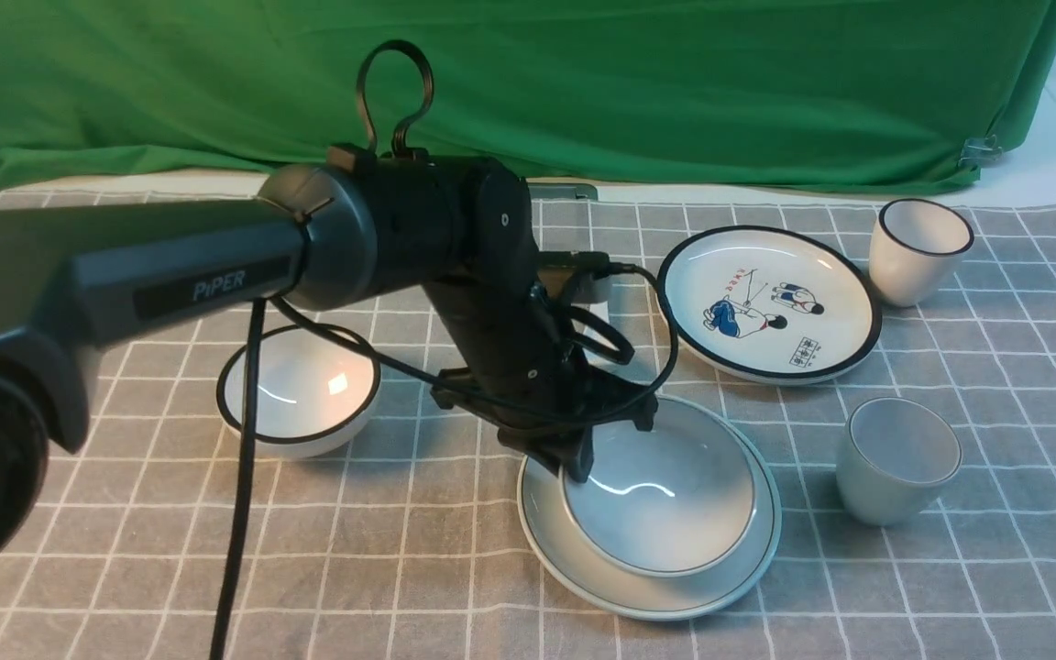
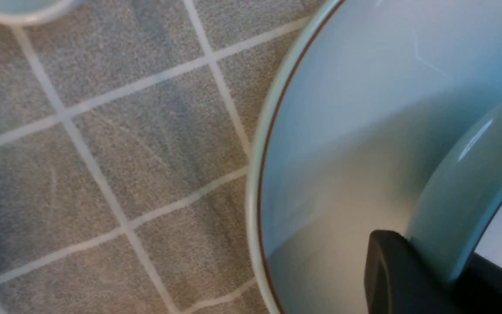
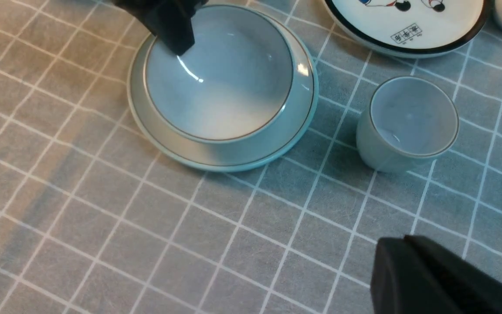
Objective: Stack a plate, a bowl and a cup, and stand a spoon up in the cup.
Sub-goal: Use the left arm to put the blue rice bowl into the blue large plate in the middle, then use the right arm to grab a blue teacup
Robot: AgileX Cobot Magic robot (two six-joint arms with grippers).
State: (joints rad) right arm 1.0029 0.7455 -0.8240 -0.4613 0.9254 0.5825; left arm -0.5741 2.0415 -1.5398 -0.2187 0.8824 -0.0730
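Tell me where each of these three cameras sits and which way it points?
Front view: sits between the two arms, looking forward over the checked cloth to the green curtain; the left arm fills its left side.
Left wrist view: rides the left arm, looking down closely at the bowl, whose rim the left fingers pinch, over the plate.
Right wrist view: rides the right arm, looking down at the cup; the shut right fingers show.
Shared: all three show the bowl on the plate.

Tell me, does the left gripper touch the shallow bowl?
Touching. In the left wrist view the left gripper has its jaws closed on the bowl rim.
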